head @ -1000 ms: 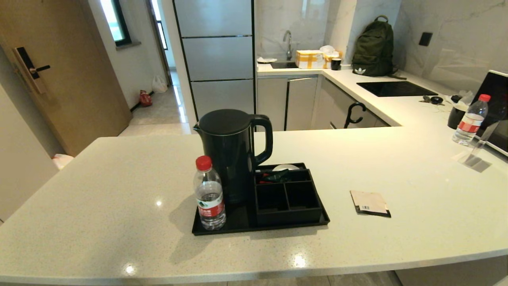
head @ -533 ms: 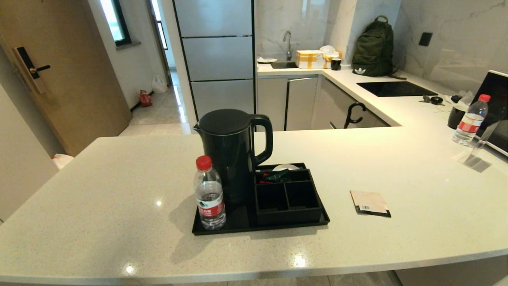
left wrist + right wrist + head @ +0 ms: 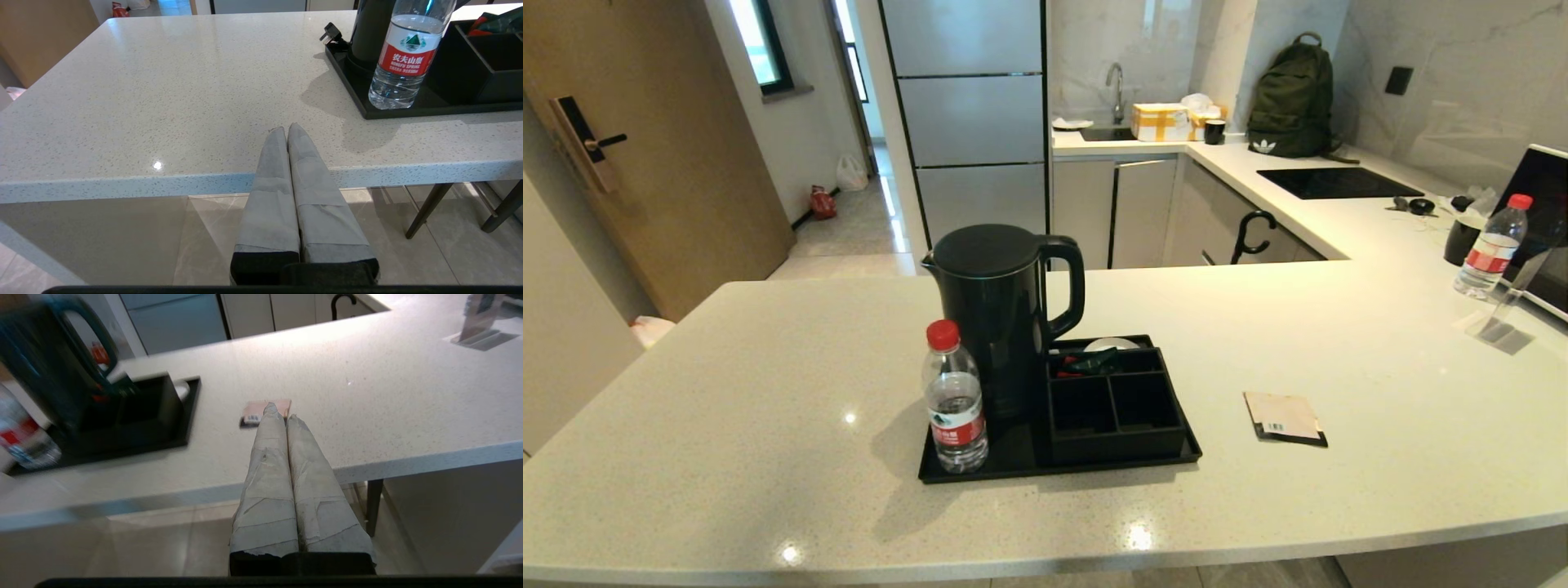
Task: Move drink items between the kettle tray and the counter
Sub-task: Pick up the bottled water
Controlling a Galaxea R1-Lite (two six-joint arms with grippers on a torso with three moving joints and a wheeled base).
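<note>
Black and flat, the kettle tray (image 3: 1013, 472) sits in the middle of the counter (image 3: 768, 392), which is smooth pale stone with tiny specks and a round edge. On the tray's left front corner stands the water bottle (image 3: 954, 400), upright, made of clear bumpy plastic with a red cap and a red and white label. Just behind the bottle is the tall shiny black kettle (image 3: 1001, 310). Right of the kettle, still on the tray, is a black box (image 3: 1115, 408) with three holes; red and green packets (image 3: 1086, 363) lie in the back hole. Right of the tray, apart from it, the flat beige paper sachet (image 3: 1284, 418) lies on the stone, with a black edge and a barcode.

The left arm waits low by the counter's front edge while the right arm moves. The left gripper (image 3: 287, 130) has its grey wrapped fingers pressed together, near the tray's bottle corner. The right gripper (image 3: 282, 412) has its fingers together too, with its tips in front of the sachet (image 3: 265, 410)
</note>
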